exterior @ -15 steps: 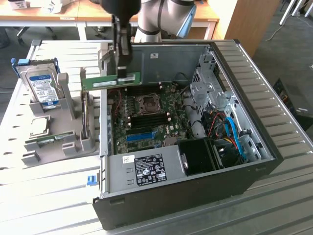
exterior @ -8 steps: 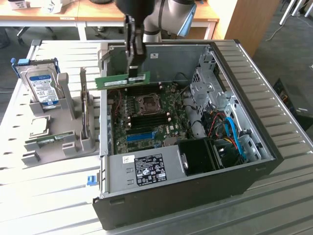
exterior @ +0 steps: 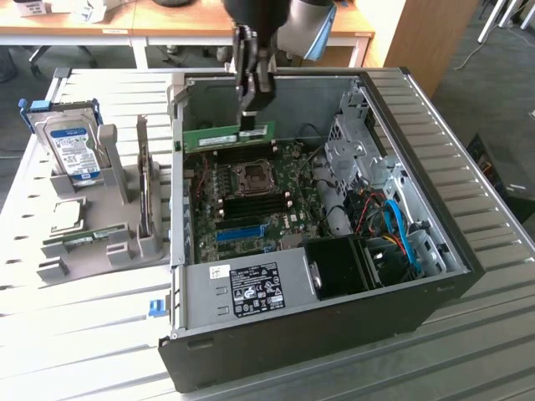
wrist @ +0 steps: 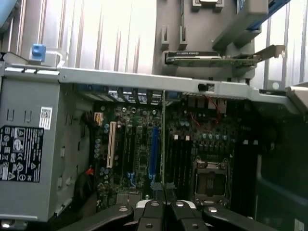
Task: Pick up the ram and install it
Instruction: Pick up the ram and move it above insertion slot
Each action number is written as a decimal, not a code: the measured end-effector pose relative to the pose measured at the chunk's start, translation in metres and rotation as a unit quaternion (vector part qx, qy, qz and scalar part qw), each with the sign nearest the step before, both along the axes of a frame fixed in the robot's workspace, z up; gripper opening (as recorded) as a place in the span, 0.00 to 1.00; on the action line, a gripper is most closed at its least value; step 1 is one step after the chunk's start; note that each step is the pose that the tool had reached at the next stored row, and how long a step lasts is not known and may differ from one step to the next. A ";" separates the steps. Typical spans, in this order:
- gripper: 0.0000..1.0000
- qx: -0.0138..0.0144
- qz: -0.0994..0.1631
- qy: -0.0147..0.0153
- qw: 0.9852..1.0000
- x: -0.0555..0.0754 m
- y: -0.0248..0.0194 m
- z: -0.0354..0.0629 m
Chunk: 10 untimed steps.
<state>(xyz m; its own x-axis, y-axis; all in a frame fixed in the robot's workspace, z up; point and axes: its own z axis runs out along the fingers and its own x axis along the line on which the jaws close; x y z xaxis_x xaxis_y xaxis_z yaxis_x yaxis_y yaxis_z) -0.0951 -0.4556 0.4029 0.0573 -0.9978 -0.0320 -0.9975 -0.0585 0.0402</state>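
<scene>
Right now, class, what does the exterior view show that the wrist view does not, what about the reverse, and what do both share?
Exterior view: the labelled face of the hard drive, blue cables, and the broad green side of the ram, clamped in the shut gripper. Wrist view: a white expansion slot. Both: the empty processor socket, the blue slot and the power supply label.

Open case [exterior: 376,322] lying on a slatted table [exterior: 84,351], motherboard [exterior: 251,213] sitting under the gripper [exterior: 253,125], socket [exterior: 251,175] lying just below it, power supply [exterior: 251,288] sitting at the case end farthest from it, hard drive [exterior: 73,146] standing in a grey rack [exterior: 117,225] well apart on the exterior view's left of it
</scene>
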 end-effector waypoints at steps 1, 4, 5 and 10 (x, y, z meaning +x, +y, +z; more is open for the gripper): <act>0.11 0.000 0.000 0.000 1.000 0.003 0.0000 -0.0001; 0.11 0.000 0.000 0.000 1.000 0.013 0.0000 0.0000; 0.11 0.000 0.000 0.000 1.000 0.016 0.0000 0.0000; 0.11 0.000 0.000 0.000 1.000 0.033 0.0000 0.0000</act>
<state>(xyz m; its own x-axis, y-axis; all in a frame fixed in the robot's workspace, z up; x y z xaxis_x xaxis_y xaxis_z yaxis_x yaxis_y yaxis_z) -0.0624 -0.4556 0.4029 0.0573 -0.9978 -0.0321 -0.9975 -0.0585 0.0402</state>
